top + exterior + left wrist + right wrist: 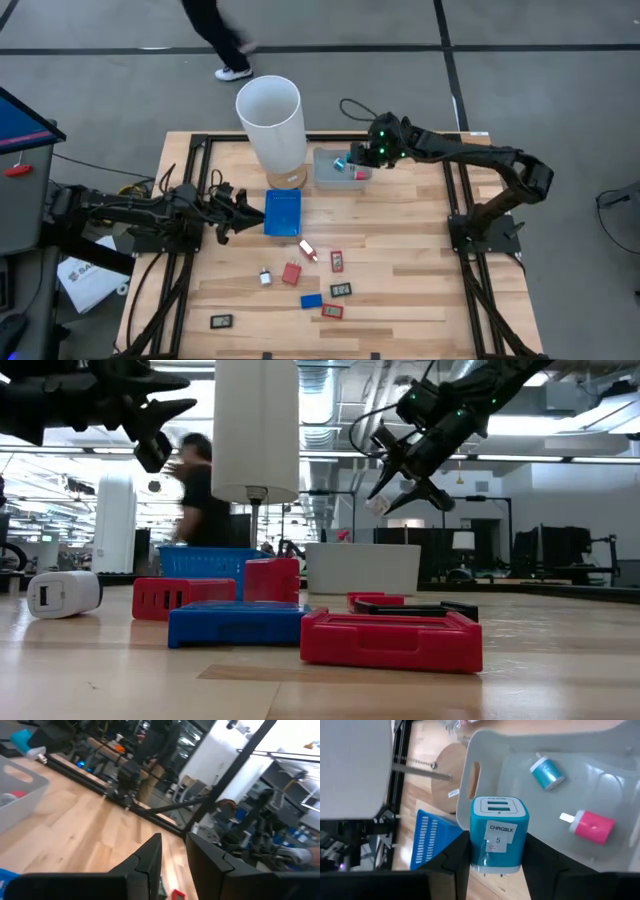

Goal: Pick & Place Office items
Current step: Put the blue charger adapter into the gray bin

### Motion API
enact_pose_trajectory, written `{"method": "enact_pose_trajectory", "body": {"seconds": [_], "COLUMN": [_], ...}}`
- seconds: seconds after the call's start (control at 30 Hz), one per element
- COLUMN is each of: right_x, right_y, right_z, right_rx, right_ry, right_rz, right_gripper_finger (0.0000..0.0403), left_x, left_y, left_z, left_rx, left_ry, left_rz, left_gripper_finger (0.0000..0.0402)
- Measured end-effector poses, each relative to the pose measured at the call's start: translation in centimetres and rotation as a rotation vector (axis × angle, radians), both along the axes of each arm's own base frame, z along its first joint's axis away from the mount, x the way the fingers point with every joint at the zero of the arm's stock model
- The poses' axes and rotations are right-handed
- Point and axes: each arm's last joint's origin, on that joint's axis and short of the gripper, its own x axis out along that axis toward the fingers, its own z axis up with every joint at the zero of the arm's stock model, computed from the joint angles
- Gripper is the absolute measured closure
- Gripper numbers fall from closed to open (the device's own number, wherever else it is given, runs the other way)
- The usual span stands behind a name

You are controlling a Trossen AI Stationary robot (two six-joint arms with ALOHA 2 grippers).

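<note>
**Right gripper holds a blue charger over the grey bin**

Your right gripper (495, 870) is clamped on a blue charger block (498, 832), poised above the grey bin (620, 740), where a pink plug (592, 826) and a smaller blue one (547, 772) already lie. Judging by its look, the block is rigid, light and smooth-sided, so keep pinching its flat faces. The right wrist view best shows the bin's contents; the high view shows the remaining office items (291, 273) scattered mid-table, and your left gripper (232, 208), fingers slightly parted, beside the blue tray (283, 212).

Small red, blue, black office items (318, 285) scattered flat on wood
</note>
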Motion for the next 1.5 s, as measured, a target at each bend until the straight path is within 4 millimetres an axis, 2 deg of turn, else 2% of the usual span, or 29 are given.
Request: {"method": "enact_pose_trajectory", "body": {"seconds": [0.2,0.33,0.43,0.53,0.67,0.73,0.83,0.93,1.07,1.27,1.5], "right_x": [-0.3,0.7,2.4,3.6,4.4,4.3,5.3,6.2,6.6,6.9,6.6], "right_y": [-0.7,-0.7,-0.2,-0.2,-1.8,-2.6,-3.2,-3.5,-3.3,-3.3,-3.7], "right_z": [-0.4,-0.9,0.6,1.3,1.6,1.0,0.0,0.2,-1.7,-2.8,-2.6], "right_rx": [0.004,0.027,-0.007,-0.043,-0.055,-0.027,-0.010,-0.012,0.039,0.059,0.037], "right_ry": [0.019,0.041,0.015,0.098,0.251,0.334,0.361,0.343,0.438,0.482,0.487], "right_rz": [-0.007,0.009,0.027,0.006,-0.054,-0.068,-0.060,-0.063,-0.054,-0.048,-0.073], "right_gripper_finger": [0.0271,0.0271,0.0271,0.0269,0.0257,0.0257,0.0263,0.0265,0.0264,0.0263,0.0262], "left_x": [0.0,0.0,0.0,0.0,0.0,0.0,0.0,0.0,0.0,0.0,0.0], "left_y": [0.0,0.0,0.0,-0.1,-0.3,-0.3,-0.4,-0.4,-0.4,-0.4,-0.4], "left_z": [-0.1,-0.2,-0.2,-0.2,-0.2,-0.2,-0.2,-0.2,-0.2,-0.2,-0.3], "left_rx": [0.000,0.000,-0.005,-0.006,-0.007,-0.005,-0.002,-0.002,-0.005,-0.002,-0.002], "left_ry": [0.012,0.016,0.020,0.020,0.019,0.018,0.018,0.019,0.018,0.018,0.027], "left_rz": [0.012,0.005,-0.004,-0.011,-0.019,-0.023,-0.028,-0.032,-0.032,-0.032,-0.031], "left_gripper_finger": [0.0315,0.0315,0.0315,0.0315,0.0315,0.0315,0.0315,0.0315,0.0315,0.0315,0.0315]}}
